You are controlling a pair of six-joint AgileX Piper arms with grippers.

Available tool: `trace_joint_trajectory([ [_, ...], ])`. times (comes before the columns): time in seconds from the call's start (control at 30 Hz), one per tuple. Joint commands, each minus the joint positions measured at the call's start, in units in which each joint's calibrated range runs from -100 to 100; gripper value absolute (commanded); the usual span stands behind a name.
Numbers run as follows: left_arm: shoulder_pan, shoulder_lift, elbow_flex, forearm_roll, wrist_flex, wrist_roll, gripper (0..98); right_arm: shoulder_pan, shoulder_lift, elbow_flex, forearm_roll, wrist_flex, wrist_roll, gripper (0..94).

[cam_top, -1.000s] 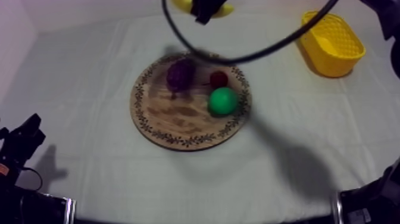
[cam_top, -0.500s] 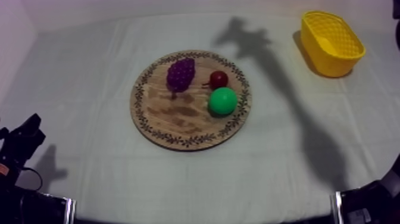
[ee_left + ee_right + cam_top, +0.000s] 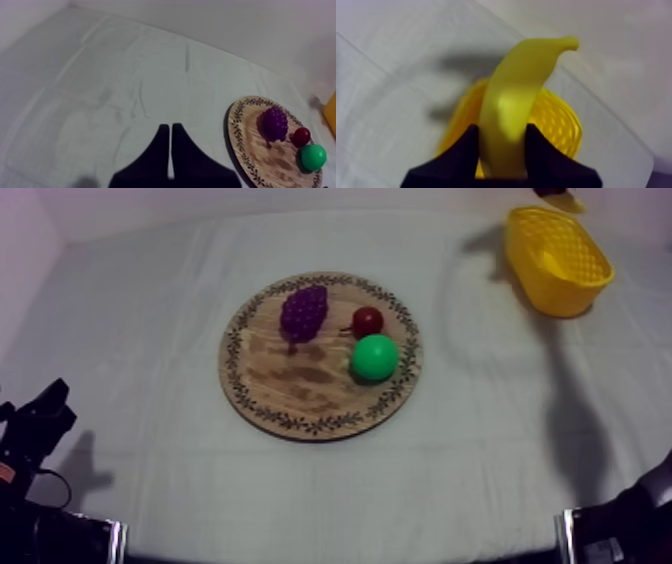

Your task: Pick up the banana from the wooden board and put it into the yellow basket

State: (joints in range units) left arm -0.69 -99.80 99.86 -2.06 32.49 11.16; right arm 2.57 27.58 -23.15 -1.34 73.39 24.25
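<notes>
Yellow banana [image 3: 511, 120], gripped in the right tool [image 3: 502, 131], has swung from the board [image 3: 290, 383] to over the basket [image 3: 560, 300] at two o'clock; release next

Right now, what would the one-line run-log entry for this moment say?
right gripper: shut on banana, at yellow basket | left gripper: shut, empty, apart from wooden board

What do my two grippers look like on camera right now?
Both are black. The left gripper has two flat fingers that taper to narrow tips from a broader black base. The right gripper has the same matte black fingers with blunt, rounded tips. No markings show on either.
</notes>
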Motion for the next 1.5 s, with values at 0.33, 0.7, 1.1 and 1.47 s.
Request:
trace_joint_trajectory([
  [0.33,0.0,-0.03,0.03,-0.01,0.01,-0.01,0.1,5.99,1.51,8.66,-0.43,1.92,2.73,26.9],
  [0.7,0.0,-0.03,0.03,-0.01,0.01,-0.01,0.1,4.7,2.81,11.01,0.06,-2.17,2.07,27.0],
  [1.1,0.0,-0.03,0.03,-0.01,0.01,-0.01,0.1,4.16,6.81,11.68,0.76,-8.02,0.22,32.2],
  [1.47,0.0,-0.03,0.03,-0.01,0.01,-0.01,0.1,5.75,5.78,13.17,0.01,-11.34,-1.27,32.9],
])
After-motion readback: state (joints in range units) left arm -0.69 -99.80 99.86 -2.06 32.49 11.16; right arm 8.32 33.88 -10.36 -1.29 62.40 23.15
